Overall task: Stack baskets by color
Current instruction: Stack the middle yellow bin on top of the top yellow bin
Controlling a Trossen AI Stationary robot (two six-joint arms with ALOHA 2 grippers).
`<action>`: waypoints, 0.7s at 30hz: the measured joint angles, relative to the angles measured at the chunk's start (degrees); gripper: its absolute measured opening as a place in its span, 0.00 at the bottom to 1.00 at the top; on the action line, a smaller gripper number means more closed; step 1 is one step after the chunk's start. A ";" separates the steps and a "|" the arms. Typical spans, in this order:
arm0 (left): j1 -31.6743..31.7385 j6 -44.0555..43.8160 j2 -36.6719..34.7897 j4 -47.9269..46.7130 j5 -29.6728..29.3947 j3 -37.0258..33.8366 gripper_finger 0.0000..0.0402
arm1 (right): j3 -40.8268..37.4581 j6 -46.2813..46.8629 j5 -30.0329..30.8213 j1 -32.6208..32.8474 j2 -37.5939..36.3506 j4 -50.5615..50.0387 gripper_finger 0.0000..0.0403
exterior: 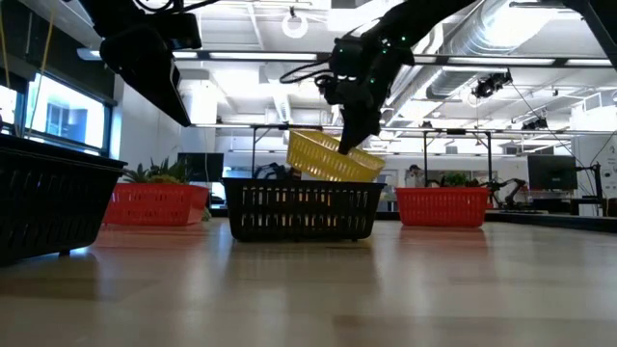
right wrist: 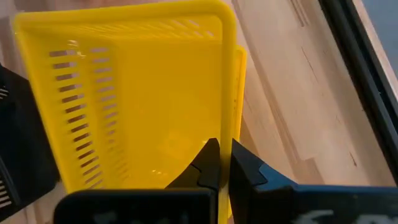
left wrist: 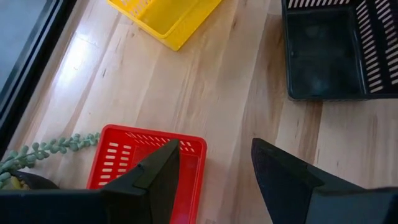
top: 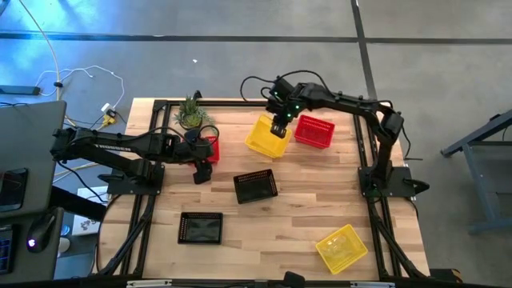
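Note:
A yellow basket [top: 264, 138] hangs tilted at the table's far middle with my right gripper [top: 279, 128] shut on it; in the low view this basket [exterior: 333, 159] shows above and behind a black basket [exterior: 304, 210]. In the right wrist view a second yellow rim [right wrist: 240, 68] lies close beside the held basket's rim. My left gripper [top: 200, 166] stands open over a red basket [top: 211, 149] next to the plant [top: 190, 112], touching nothing. Another red basket [top: 314, 132], two black baskets [top: 256, 186] [top: 201, 228] and one more yellow basket [top: 342, 248] rest on their bases. My right gripper pinches the yellow basket's side wall at its rim [right wrist: 225, 127], one finger [right wrist: 205, 163] inside the basket and one [right wrist: 249, 168] outside. The fingers slant down from the table's right side. The basket hangs tilted below them, clear of the table [exterior: 333, 159].
The plant stands at the far left by the table's frame [top: 160, 108]. Bare wood lies between the black baskets and the near yellow basket. In the left wrist view a black basket [left wrist: 336, 50] and a yellow basket [left wrist: 165, 15] lie beyond the red one [left wrist: 124, 155].

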 joint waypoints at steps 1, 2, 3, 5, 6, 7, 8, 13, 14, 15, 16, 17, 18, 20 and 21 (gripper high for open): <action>0.00 -0.33 0.00 0.00 0.02 0.00 0.46 | 0.00 -0.01 0.02 0.02 0.07 -0.45 0.00; 0.00 -0.60 0.00 0.00 0.02 0.00 0.46 | 0.00 0.00 0.02 0.02 0.14 -1.15 0.00; 0.02 -0.64 0.00 0.00 0.02 0.00 0.46 | 0.00 0.00 0.00 0.02 0.31 -1.45 0.00; 0.02 -0.70 0.00 -0.02 0.03 0.00 0.46 | 0.00 0.02 0.15 0.02 0.52 -3.17 0.00; 0.02 -0.71 0.00 -0.02 0.02 0.00 0.46 | 0.00 -0.02 0.26 0.02 0.52 -4.31 0.00; 0.02 -0.71 0.00 -0.02 0.02 0.00 0.46 | 0.00 0.01 0.61 0.02 0.52 -4.95 0.00; 0.00 -0.71 0.00 -0.02 0.02 0.00 0.46 | 0.00 0.00 0.78 0.02 0.52 -5.10 0.00; 0.02 -0.71 0.00 -0.02 0.02 0.00 0.46 | 0.00 0.03 0.81 0.02 0.52 -7.00 0.00; 0.01 -0.71 0.00 -0.04 0.01 0.00 0.46 | 0.00 0.00 0.70 0.02 0.52 -7.51 0.00; 0.00 -0.71 0.00 -0.02 0.02 0.00 0.46 | 0.00 -0.05 0.54 0.02 0.52 -7.76 0.00; 0.00 -0.71 0.00 -0.02 0.02 0.00 0.46 | 0.00 -0.42 0.39 0.02 0.52 -7.89 0.00; 0.02 -0.71 0.00 -0.02 0.00 0.00 0.46 | 0.00 -1.17 0.19 0.02 0.52 -8.24 0.00; 0.00 -0.71 0.00 -0.04 0.00 0.00 0.46 | 0.00 -1.94 -0.02 0.05 0.52 -8.74 0.00; 0.02 -0.71 0.00 -0.04 0.02 0.00 0.46 | 0.00 -3.51 -1.08 0.08 0.52 -9.48 0.00; 0.01 -0.71 0.00 -0.04 0.00 0.00 0.46 | 0.00 -4.10 -1.51 0.19 0.52 -9.66 0.00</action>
